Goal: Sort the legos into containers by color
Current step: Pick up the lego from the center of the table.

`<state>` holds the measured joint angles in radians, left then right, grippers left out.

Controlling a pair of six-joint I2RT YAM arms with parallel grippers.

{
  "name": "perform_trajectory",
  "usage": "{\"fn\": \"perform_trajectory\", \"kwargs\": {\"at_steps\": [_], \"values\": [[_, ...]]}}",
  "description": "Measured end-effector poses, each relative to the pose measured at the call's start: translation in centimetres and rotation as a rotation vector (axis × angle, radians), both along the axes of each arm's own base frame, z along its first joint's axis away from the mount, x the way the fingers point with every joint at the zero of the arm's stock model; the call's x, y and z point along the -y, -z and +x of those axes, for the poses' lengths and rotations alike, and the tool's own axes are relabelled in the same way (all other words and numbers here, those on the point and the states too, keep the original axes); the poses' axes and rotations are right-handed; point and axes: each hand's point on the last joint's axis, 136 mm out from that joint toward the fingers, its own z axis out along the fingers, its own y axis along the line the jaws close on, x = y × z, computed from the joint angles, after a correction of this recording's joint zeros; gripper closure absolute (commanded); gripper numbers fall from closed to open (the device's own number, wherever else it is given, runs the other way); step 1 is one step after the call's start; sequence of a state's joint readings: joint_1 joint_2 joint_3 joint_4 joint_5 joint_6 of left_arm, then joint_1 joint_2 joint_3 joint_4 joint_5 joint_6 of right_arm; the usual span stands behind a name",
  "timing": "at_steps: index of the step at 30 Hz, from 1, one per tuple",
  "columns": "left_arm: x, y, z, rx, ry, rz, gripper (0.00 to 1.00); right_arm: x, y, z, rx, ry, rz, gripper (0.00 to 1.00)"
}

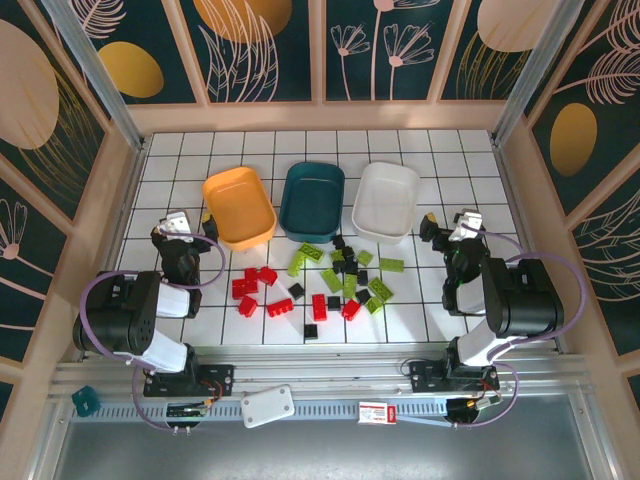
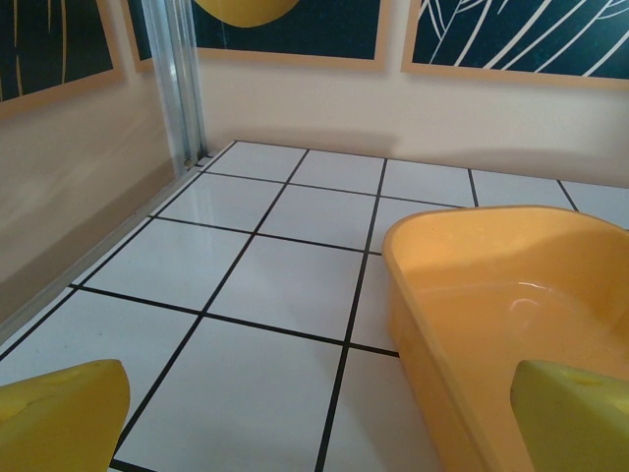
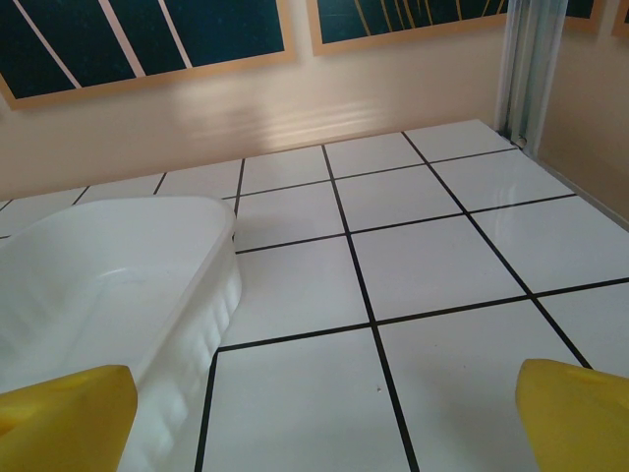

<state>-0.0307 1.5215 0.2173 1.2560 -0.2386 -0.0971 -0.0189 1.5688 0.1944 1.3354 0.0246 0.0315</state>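
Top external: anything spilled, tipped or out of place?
Nothing stands out. The orange-yellow tray, dark teal tray and white tray sit upright and empty in a row, the orange-yellow one slightly turned. The legos lie loose on the table in front, unsorted.

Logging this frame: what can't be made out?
- Top view: the bricks are small and bunched, so no exact count is possible.
- Left wrist view: the orange tray is cut off by the right and bottom edges, and a finger of the left pincer covers part of it.
- Right wrist view: the white tray is cut off by the left edge, and a right pincer finger covers part of it.
- Top view, bottom left: the teal object is too small to identify.
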Motion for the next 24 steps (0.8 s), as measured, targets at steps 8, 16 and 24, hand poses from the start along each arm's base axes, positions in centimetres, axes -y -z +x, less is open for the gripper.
{"fn": "perform_trajectory", "kwargs": {"at_steps": [8, 16, 24], "values": [[0.0, 0.0, 0.0, 0.0, 0.0, 0.0, 0.01, 0.0, 0.0, 0.0, 0.0, 0.0, 0.0, 0.01], [0.0, 0.0, 0.0, 0.0, 0.0, 0.0, 0.01, 0.2, 0.0, 0.0, 0.0, -0.006, 0.003, 0.01], [-0.7, -3.1, 0.8, 0.013, -0.044, -0.007, 0.01, 1.1, -0.7, -0.2, 0.006, 0.052, 0.003, 0.01]]}}
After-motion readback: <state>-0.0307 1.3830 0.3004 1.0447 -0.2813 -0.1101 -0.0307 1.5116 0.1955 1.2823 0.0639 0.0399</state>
